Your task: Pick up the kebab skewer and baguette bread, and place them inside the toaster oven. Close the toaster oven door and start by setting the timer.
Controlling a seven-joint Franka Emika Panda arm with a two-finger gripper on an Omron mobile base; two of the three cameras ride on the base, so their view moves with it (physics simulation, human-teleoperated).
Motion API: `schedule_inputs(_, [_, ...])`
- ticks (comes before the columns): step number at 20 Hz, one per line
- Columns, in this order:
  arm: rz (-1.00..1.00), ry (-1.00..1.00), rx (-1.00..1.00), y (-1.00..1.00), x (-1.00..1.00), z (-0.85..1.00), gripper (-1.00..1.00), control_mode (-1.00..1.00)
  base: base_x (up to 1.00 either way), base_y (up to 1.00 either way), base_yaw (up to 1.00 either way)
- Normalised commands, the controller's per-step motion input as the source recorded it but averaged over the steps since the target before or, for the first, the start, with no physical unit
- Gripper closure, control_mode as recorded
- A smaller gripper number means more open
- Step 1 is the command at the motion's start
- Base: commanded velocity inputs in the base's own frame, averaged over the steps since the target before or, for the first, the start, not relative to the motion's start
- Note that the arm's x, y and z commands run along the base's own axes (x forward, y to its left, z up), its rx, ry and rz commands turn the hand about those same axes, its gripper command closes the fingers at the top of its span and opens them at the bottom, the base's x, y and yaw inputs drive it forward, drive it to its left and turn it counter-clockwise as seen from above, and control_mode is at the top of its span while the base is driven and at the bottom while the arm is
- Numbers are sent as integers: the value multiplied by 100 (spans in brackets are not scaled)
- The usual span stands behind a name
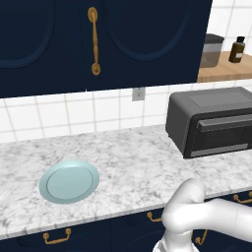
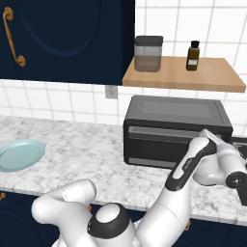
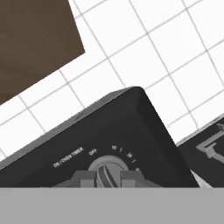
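Observation:
The dark grey toaster oven (image 1: pixel 211 123) (image 2: pixel 173 130) stands at the back right of the marble counter. The toaster oven door (image 1: pixel 221 135) (image 2: pixel 159 144) is closed against the front. In the hand view my gripper (image 3: pixel 107 177) is shut on the round timer knob (image 3: pixel 107 168), with one dark fingertip on each side, at the oven's control panel (image 3: pixel 131 131). My arm reaches past the oven's right front corner in the right base view. The kebab skewer and the baguette bread are hidden. The light blue plate (image 1: pixel 69 181) (image 2: pixel 19 154) lies bare on the left.
A wooden shelf (image 2: pixel 183 77) above the oven carries a lidded jar (image 2: pixel 148 53) and a brown bottle (image 2: pixel 193 55). Dark blue upper cabinets (image 1: pixel 98 39) hang over the counter. A wall outlet (image 2: pixel 111 91) sits on the tiles. A dark stove grate (image 3: pixel 212 146) lies right of the oven.

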Motion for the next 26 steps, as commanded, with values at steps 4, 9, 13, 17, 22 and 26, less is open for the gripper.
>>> schedule_inputs(4, [0,0,26,-3,0,-4,100,-100,0,0,0])
schedule_inputs(9, [0,0,26,-4,0,-5,100,-100,0,0,0])
schedule_inputs(13, [0,0,24,0,0,-14,100,-100,0,0,0])
schedule_inputs(17, [0,0,23,0,0,-21,100,-100,0,0,0])
schedule_inputs(22, [0,0,23,0,0,-21,100,-100,0,0,0])
schedule_inputs(26, [0,0,25,0,0,-17,100,-100,0,0,0])
